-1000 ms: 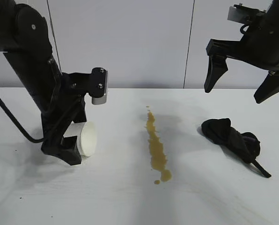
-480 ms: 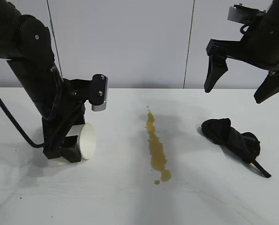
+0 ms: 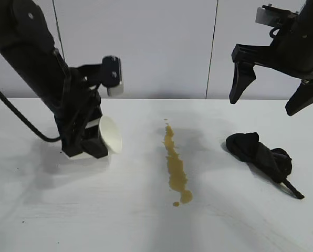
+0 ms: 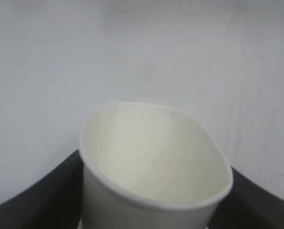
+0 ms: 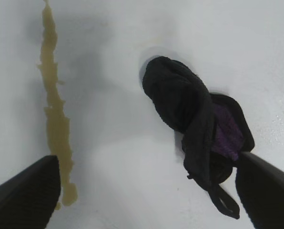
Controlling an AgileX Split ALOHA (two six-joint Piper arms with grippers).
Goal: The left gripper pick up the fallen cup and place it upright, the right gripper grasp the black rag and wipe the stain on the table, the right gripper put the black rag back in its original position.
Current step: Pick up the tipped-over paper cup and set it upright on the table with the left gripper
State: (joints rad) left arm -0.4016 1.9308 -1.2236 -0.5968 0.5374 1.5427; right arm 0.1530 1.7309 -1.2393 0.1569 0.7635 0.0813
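Note:
My left gripper (image 3: 91, 144) is shut on the white paper cup (image 3: 110, 135) and holds it tilted just above the table (image 3: 146, 220), its mouth facing right. In the left wrist view the cup (image 4: 151, 157) fills the space between the two black fingers (image 4: 42, 195). My right gripper (image 3: 264, 105) hangs open and empty, high above the black rag (image 3: 259, 155), which lies bunched at the right with its strap tail pointing to the front right. The yellowish-brown stain (image 3: 175, 165) runs down the middle of the table. The right wrist view shows the rag (image 5: 189, 114) and the stain (image 5: 56, 114).
A grey panelled wall stands behind the table. A black cable trails from the left arm over the table's left side (image 3: 20, 126).
My left gripper has lifted the cup off the table, moved it up and a little right, and tilted it. The right arm, the rag and the stain have not moved.

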